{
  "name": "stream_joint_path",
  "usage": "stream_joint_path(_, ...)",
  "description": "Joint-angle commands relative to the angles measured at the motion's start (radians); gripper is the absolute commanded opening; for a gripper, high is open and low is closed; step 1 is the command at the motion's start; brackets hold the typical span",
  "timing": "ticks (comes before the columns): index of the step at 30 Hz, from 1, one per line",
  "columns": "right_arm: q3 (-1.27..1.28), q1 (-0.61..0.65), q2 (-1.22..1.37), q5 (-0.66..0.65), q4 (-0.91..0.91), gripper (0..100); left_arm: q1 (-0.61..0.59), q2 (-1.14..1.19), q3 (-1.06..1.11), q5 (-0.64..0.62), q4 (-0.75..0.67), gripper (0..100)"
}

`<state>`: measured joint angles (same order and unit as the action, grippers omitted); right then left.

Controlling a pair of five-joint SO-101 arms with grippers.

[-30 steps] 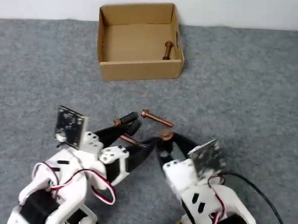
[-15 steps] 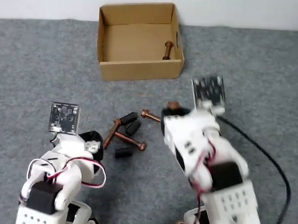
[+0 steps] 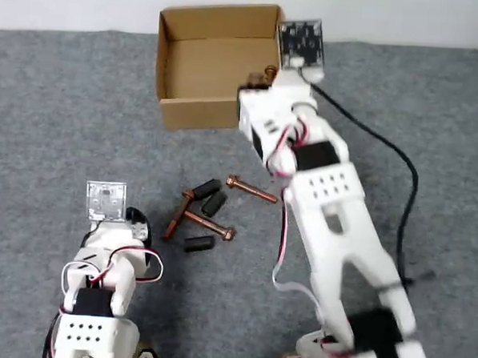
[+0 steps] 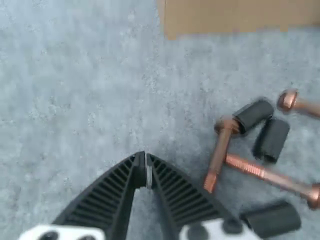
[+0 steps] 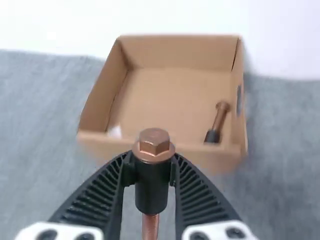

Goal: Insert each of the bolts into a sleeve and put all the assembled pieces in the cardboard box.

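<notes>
Right claw (image 5: 150, 161) grips sleeved bolt (image 5: 154, 143), left claw (image 4: 145, 169) closed — box (image 5: 172, 51) holds one assembly (image 5: 215, 125).

Three loose bolts (image 3: 250, 189) (image 3: 208, 224) (image 3: 175, 216), three sleeves (image 3: 209, 187) (image 3: 214, 203) (image 3: 198, 243), two assembled pieces (image 5: 216, 122) (image 5: 151, 172), one cardboard box (image 3: 219, 21).

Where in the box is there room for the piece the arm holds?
The cardboard box floor is bare from the plain side wall across the middle. One assembled piece lies along the slotted wall, so that side is tighter. The right gripper holds the sleeved bolt.
</notes>
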<state>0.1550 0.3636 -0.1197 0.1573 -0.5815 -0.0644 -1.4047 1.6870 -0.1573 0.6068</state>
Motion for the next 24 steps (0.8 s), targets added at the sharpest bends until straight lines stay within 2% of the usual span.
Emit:
stream_joint_path(1,-0.21,-0.035,0.13,0.006,0.07,0.8,-0.002,0.002,0.004,0.011,-0.048,0)
stream_joint_path(7,-0.47,-0.036,0.41,-0.107,0.136,0.8,0.002,0.003,0.004,0.021,0.003,0)
stream_joint_path(12,-0.686,-0.033,0.665,-0.218,0.254,0.8,0.002,0.003,0.004,0.137,0.005,0)
stream_joint_path(18,-0.927,-0.015,0.932,-0.238,0.252,0.8,0.002,0.003,0.004,0.152,0.023,0)
stream_joint_path(21,-1.02,0.001,1.026,-0.238,0.205,0.8,0.002,0.003,0.004,0.152,0.023,0)
stream_joint_path(24,-1.115,0.021,1.096,-0.292,0.051,1.3,0.002,0.003,0.004,0.152,0.023,0)
